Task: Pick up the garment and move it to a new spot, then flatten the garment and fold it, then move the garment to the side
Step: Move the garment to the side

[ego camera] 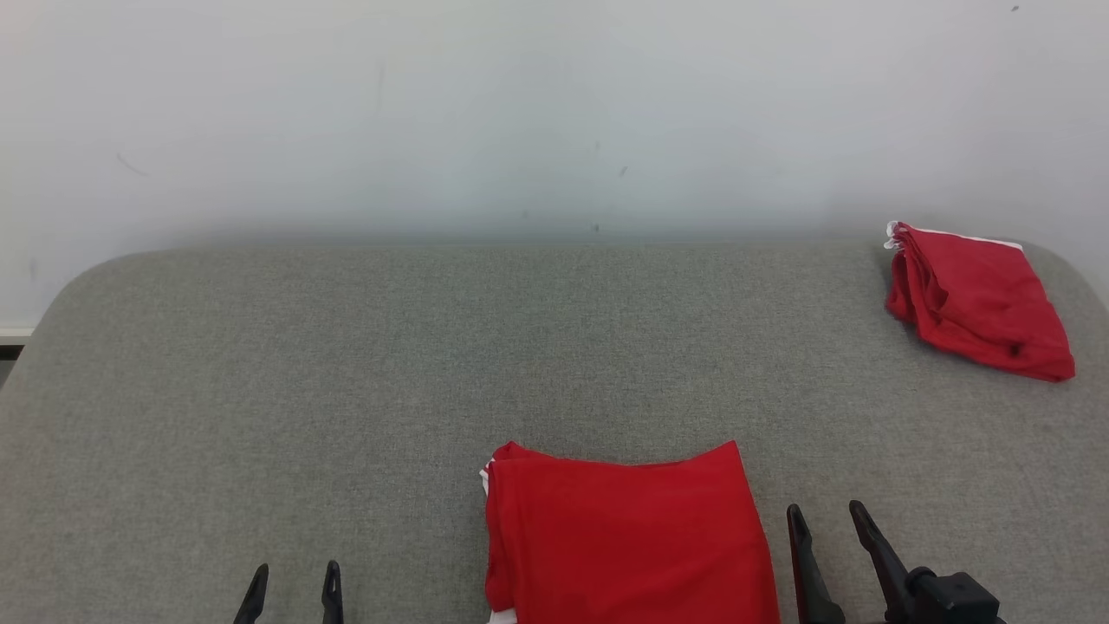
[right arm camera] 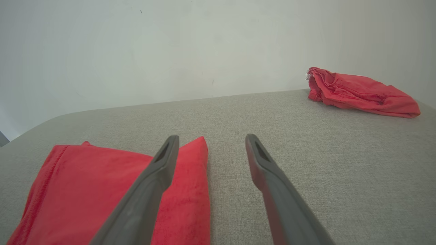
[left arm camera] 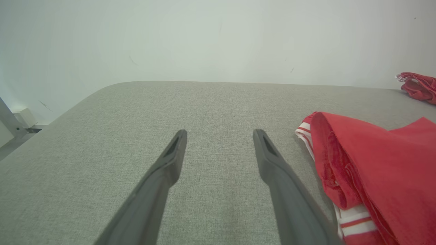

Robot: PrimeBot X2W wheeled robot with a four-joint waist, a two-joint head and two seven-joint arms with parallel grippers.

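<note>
The grey table [ego camera: 303, 390] is lying bare across the left and middle of the head frame, giving my left pincer [ego camera: 297, 568], fingers spread, open room ahead. The folded red garment [ego camera: 624, 537] is sitting at the bottom centre, blocking the stretch between my pincers. My right pincer [ego camera: 824, 508], also spread, is standing just beside its right edge. A second red garment [ego camera: 979, 299] is occupying the upper right, and the wall [ego camera: 520, 113] is closing off the table's far edge.

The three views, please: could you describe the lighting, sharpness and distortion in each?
Head view: soft, even light, no glare on the grey fabric-covered table; the folded red garment is sharp. Left wrist view: the left gripper looks stretched and slightly soft up close. Right wrist view: the right gripper likewise; faint shadow under the crumpled red garment.
</note>
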